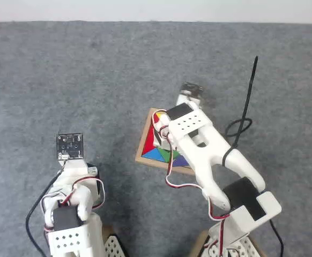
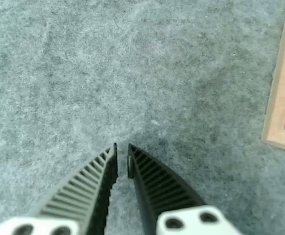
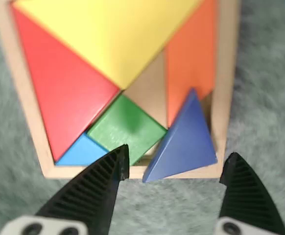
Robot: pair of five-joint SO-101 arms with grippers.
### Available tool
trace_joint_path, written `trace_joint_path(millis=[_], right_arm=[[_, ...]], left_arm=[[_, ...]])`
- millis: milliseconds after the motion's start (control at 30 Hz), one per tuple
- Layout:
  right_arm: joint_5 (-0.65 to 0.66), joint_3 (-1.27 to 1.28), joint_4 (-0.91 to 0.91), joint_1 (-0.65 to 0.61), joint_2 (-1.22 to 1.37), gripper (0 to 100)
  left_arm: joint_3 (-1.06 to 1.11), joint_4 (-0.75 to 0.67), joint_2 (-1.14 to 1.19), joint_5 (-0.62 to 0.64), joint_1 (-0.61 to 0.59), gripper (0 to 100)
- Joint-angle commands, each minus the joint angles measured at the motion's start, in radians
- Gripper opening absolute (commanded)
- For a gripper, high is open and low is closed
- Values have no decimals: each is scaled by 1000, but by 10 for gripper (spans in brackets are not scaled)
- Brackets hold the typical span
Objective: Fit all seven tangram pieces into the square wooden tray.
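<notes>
The square wooden tray [image 3: 226, 88] holds a yellow triangle [image 3: 113, 34], a red triangle [image 3: 59, 88], an orange piece [image 3: 191, 58], a green square [image 3: 125, 128] and a small light blue triangle [image 3: 81, 152]. A dark blue triangle [image 3: 184, 139] lies askew, one corner over the tray's rim. My right gripper [image 3: 178, 154] stands open, one finger on each side of that triangle without touching it. In the high view the right arm [image 1: 199, 139] covers much of the tray [image 1: 156, 163]. My left gripper [image 2: 122, 148] is shut on nothing, low over the carpet beside the tray [image 2: 277, 98].
Grey carpet [image 1: 91, 80] covers the whole table. A black cable [image 1: 247, 107] rises and loops to the right of the tray. The left arm [image 1: 73, 187] sits folded near the front left, apart from the tray.
</notes>
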Motion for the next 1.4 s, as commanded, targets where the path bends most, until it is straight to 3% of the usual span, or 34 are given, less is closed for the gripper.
trace_joint_path(millis=[0, 300, 433, 567, 633, 967, 1133, 1267, 1367], right_arm=[[103, -44, -12, -8, -67, 296], [130, -49, -54, -2, -74, 296], [402, -63, -87, -8, -76, 296], [775, -118, 36, 21, -102, 296], [878, -153, 93, 31, -133, 296], [1071, -152, 111, 38, -160, 296], [1257, -5, -45, -70, -148, 296], [1293, 130, -219, -111, -113, 296], [1289, 141, -243, -82, -82, 296]], left_arm=[[-5, 3, -17, -5, 6, 36], [-5, 3, -17, -5, 6, 36], [-5, 3, -17, -5, 6, 36], [-5, 3, -17, -5, 6, 36], [-5, 3, -17, -5, 6, 36], [-5, 3, -17, -5, 6, 36], [-5, 3, -17, -5, 6, 36], [-5, 3, -17, -5, 6, 36], [-5, 3, -17, -5, 6, 36]])
